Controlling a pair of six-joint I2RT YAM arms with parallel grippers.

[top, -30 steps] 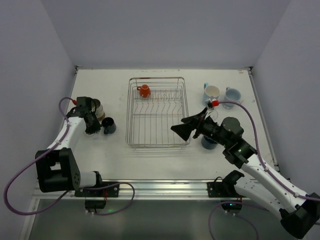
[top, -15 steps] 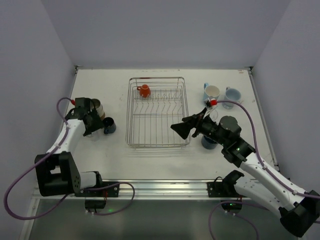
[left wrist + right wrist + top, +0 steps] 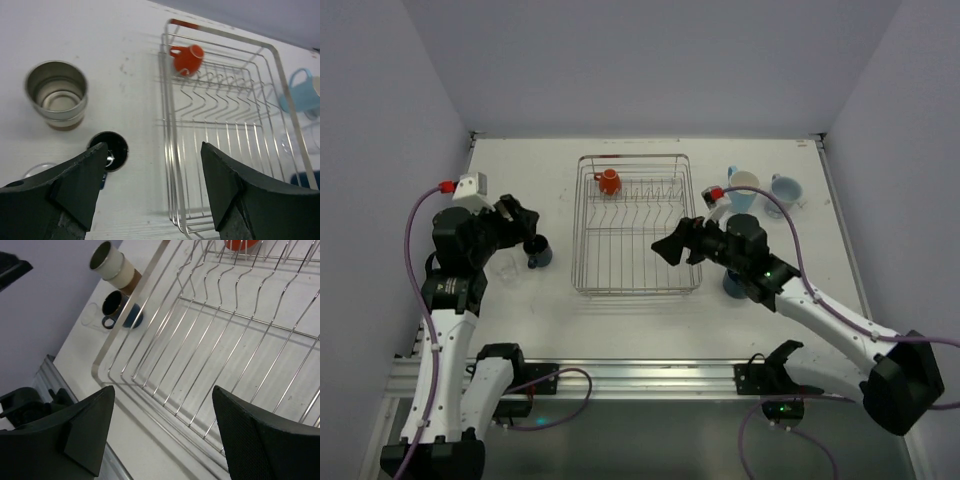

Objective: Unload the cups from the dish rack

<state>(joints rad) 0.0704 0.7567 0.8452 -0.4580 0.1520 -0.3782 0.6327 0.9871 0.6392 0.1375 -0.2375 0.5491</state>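
1. Your right claw (image 3: 670,245) hangs spread and empty over the near end of the silver wire dish rack (image 3: 582,235).
2. Ahead-left of it, the small orange ceramic mug (image 3: 608,181) sits in the rack's far-left corner, with its handle toward the left rim.
3. Your left claw (image 3: 152,150), also spread and empty, looks about equally near.

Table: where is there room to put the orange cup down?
Bare table lies between the dish rack and the near rail, and in the far left corner beyond the tumbler. It's crowded beside the left dark blue mug and around the light blue mugs.
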